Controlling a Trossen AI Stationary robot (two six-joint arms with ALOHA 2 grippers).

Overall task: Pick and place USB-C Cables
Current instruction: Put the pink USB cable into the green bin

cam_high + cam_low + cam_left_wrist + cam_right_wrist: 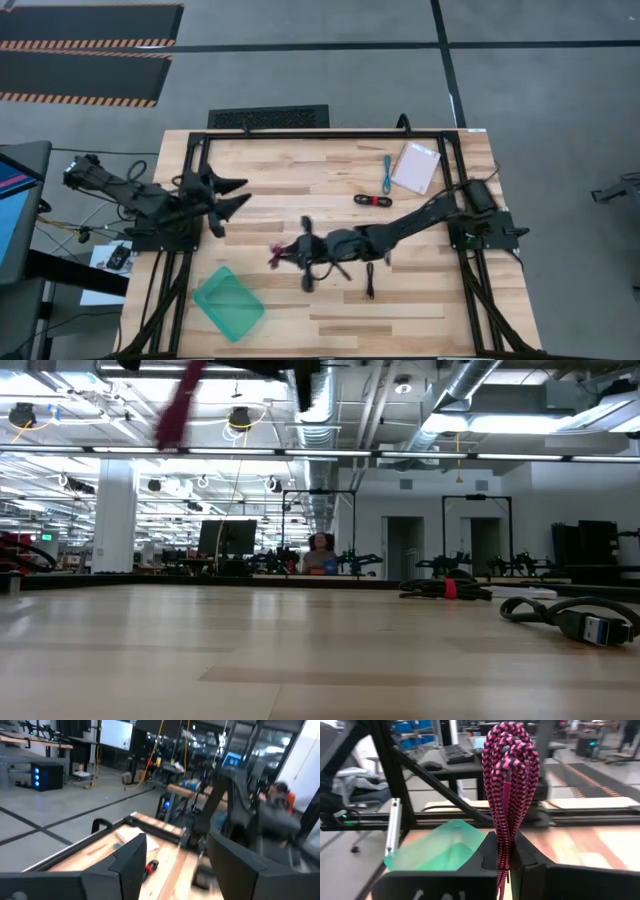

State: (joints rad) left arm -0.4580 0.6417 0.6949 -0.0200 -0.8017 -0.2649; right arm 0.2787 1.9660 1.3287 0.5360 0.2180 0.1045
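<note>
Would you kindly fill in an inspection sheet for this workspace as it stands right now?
Surface: wooden table inside a black frame.
Job's things: pink cable clamped in the right gripper, carried above the table; teal cable, black-and-red cable and black cable lie on the wood.
Clutter: white flat packet beside the teal cable; green bin near the front left.
Grippers: right shut on the pink cable, mid-table; left gripper open, waiting at the left side.
Cables: loose wiring off the table's left edge.
Surroundings: grey floor, hazard-striped mats, a person seated far behind.
</note>
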